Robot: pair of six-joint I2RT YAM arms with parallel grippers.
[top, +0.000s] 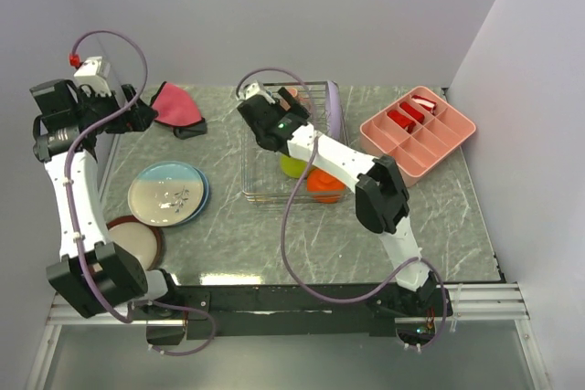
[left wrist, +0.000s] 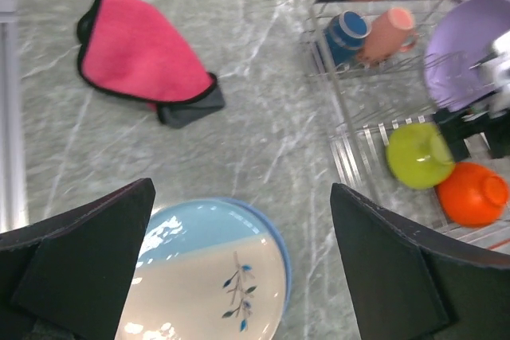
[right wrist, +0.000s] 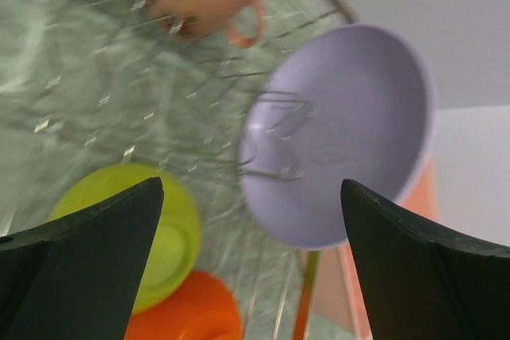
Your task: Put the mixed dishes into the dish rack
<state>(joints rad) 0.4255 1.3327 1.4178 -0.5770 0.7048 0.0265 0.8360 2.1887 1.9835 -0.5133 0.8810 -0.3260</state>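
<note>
Five dishes sit in the rack (top: 247, 180): mug (left wrist: 348, 31), cup (left wrist: 388, 31), lavender plate (right wrist: 351, 149) on edge, green bowl (left wrist: 417, 154), orange bowl (left wrist: 472, 193). The blue plate (top: 167, 193) and cream plate (top: 137, 240) lie left of it. The left gripper (left wrist: 241, 189) and right gripper (right wrist: 252, 183) have jaws spread, empty.

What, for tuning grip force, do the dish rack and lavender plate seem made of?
Dish rack: thin silvery metal wire, shiny and glinting. Lavender plate: probably plastic or melamine, smooth with a soft sheen and even colour; glazed ceramic can't be ruled out.
</note>
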